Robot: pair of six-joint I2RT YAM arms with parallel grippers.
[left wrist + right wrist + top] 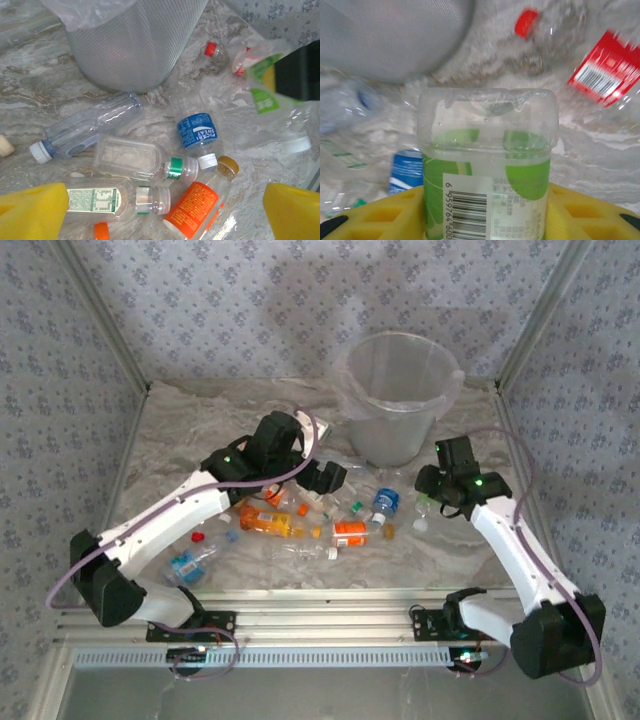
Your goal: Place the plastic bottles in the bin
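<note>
We are at the grasp: the right gripper (487,215) has its jaws closed partway on a green bottle (487,150), pads against both its sides. It is already moving well above the table (180,420), just beside the bin (392,435).

We judge the next move to be a lift above the rim, a swing over the bin's mouth and a release. The bottle looks light and slick, so the grip has to hold through the lift.

The left gripper (160,215) hangs with jaws spread wide and empty above the pile, over an orange-label bottle (197,207) and a blue-label bottle (197,131).

We count one bin, one bottle in hand, and at least seven loose bottles under the left wrist. The top view suggests more, but the clear ones overlap too much for a firm count. Whether any bottle lies in the bin we cannot tell
</note>
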